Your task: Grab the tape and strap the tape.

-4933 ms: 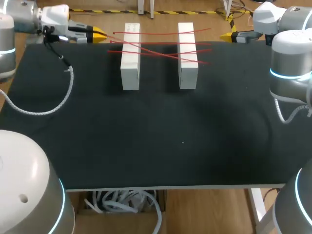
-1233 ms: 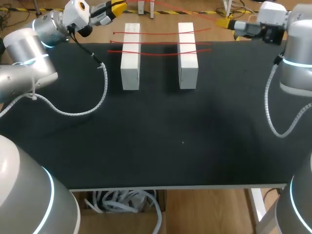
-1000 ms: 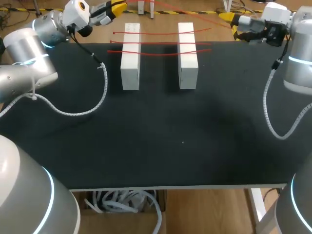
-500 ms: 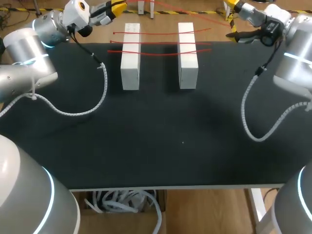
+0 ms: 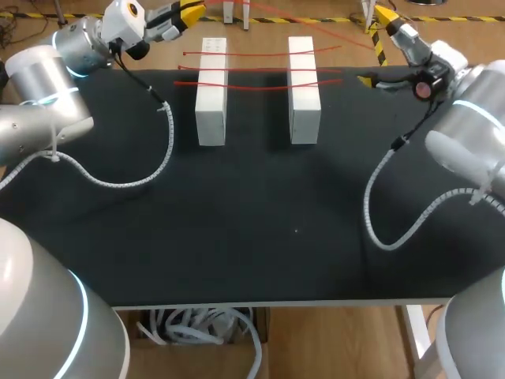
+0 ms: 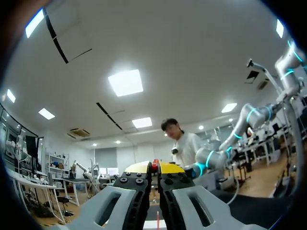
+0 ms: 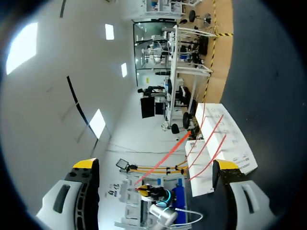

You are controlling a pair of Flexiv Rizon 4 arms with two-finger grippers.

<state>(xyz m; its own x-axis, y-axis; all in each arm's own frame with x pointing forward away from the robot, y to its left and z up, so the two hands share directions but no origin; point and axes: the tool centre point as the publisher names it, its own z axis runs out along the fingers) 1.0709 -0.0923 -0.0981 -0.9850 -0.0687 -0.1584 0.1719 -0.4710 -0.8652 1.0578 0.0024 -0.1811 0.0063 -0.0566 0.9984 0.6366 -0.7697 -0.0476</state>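
Note:
Two white blocks point(image 5: 211, 91) point(image 5: 304, 88) stand side by side at the table's far edge, with thin red tape point(image 5: 256, 54) strung across both in several strands. My left gripper point(image 5: 188, 11) is raised beyond the left block, shut on a red tape end point(image 6: 155, 163). From it a loose strand point(image 5: 316, 24) slants over the blocks to my right gripper point(image 5: 377, 47). That gripper is open, and its two yellow fingertips point(image 5: 387, 16) stand on either side of the strand. In the right wrist view the strand point(image 7: 168, 155) runs between the open gripper point(image 7: 155, 165), toward the blocks point(image 7: 225, 139).
The black table point(image 5: 260, 213) stretches wide in front of the blocks. White cable hoses point(image 5: 166, 150) point(image 5: 379, 205) hang from both arms over the table's sides.
My right gripper has turned and swung in toward the table's right rear, so that its open fingers now straddle the slanting strand. The left arm has risen.

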